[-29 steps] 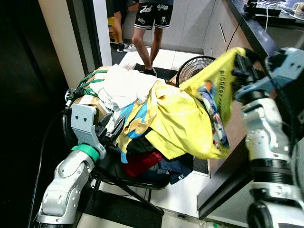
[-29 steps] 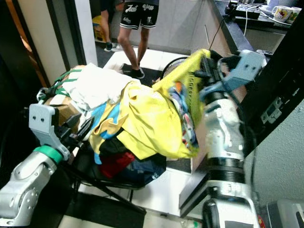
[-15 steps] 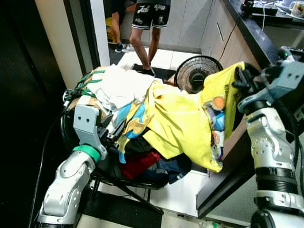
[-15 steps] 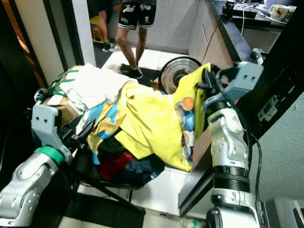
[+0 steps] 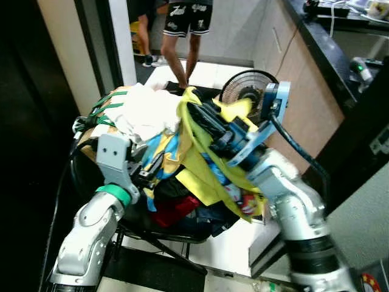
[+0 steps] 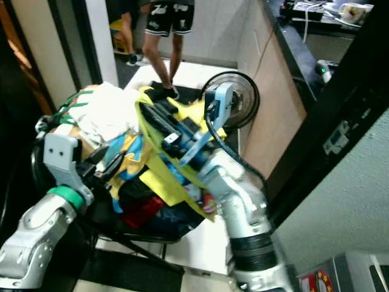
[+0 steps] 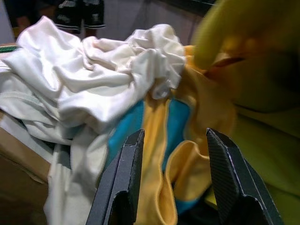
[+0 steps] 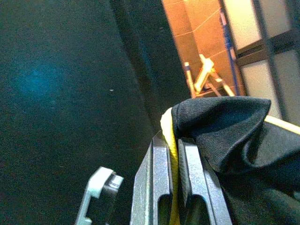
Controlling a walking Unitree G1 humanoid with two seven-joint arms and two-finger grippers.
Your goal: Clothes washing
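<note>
since a second ago the right arm has swung from the 3 o'clock side, by the counter (image 5: 316,45), across to the middle, dragging the yellow garment (image 5: 200,173) with it over the laundry pile (image 5: 176,182). that heap sits on a black chair (image 5: 164,228) at the scene's centre, a white shirt (image 5: 143,112) at its 11 o'clock. a person's legs (image 5: 176,42) stand at 12 o'clock, a fan (image 5: 246,91) at 1. the right tool (image 8: 172,173) is pinched narrow on the yellow garment's edge. the left tool (image 7: 173,183), fingers spread wide and holding nothing, hovers just before blue-and-yellow cloth (image 7: 154,136).
</note>
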